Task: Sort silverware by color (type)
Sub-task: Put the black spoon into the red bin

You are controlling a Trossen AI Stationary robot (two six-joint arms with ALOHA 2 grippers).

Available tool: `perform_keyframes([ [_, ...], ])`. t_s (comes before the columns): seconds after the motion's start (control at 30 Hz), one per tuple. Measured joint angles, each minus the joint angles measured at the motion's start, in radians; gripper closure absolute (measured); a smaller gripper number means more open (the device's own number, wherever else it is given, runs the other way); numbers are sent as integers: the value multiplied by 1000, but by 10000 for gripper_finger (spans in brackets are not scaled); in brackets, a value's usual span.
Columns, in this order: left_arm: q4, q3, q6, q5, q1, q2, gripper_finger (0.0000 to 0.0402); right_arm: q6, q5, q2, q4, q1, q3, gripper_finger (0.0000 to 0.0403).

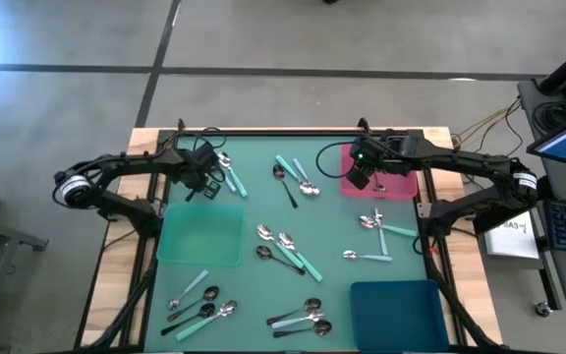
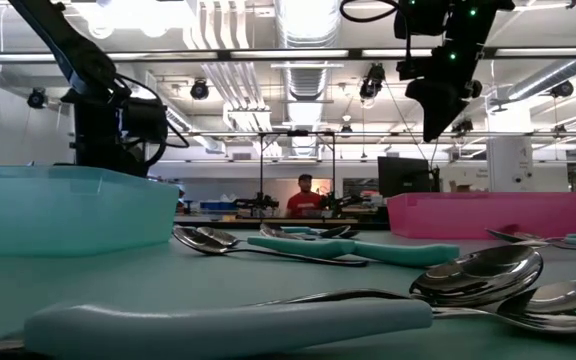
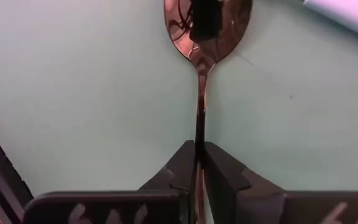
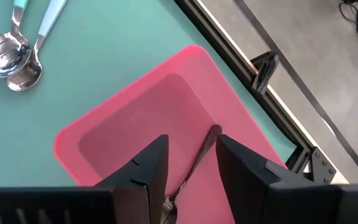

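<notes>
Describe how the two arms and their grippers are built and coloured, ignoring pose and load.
Both arms are dark, jointed, with black cables along them. The left gripper has black, wedge-shaped fingers. The right gripper has matching black fingers; a green light glows on its wrist in the high view.

A pink tray (image 1: 401,184), pale green tray (image 1: 200,236), and blue tray (image 1: 397,313) sit well apart.

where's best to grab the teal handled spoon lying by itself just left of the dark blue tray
Grip the teal-handled spoon at mid-handle, coming straight down with the gripper across it. It lies flat and diagonal, and the handle is straight and even while the bowl is curved and slick. Another spoon lies close, so avoid the bowl end.
</notes>
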Motion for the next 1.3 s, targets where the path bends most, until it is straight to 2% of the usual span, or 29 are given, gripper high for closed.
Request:
perform_keyframes([
  [0.1, 21, 25, 7, -40, 3, -20, 398, 1, 0, 0, 2, 0, 0, 275],
  [0.37, 3, 146, 60, -30, 1, -79, 400, 11, -3, 0, 30, 0, 0, 282],
  [0.5, 62, 213, 61, 40, -21, -96, 400, 12, -59, 0, 134, 0, -20, 280],
  [0.6, 219, 221, 61, 131, -52, -96, 401, -2, -114, 0, 275, 1, -67, 277],
  [0.7, 493, 194, 61, 252, -99, -96, 401, -21, -139, 0, 442, 0, -133, 279],
  [0.8, 749, 151, 53, 320, -147, -96, 401, -19, -183, 0, 639, 0, -198, 280],
  [0.9, 992, 101, 29, 322, -206, -97, 401, -10, -292, 0, 880, 0, -265, 276],
  [1.03, 1207, 49, -18, 292, -282, -88, 401, 43, -446, 10, 1163, 3, -338, 271],
  [1.17, 1361, 33, -56, 262, -347, -41, 401, 64, -499, 48, 1270, 12, -359, 260],
  [1.3, 1411, 66, -58, 263, -392, 32, 401, 65, -507, 100, 1283, 35, -336, 244],
])
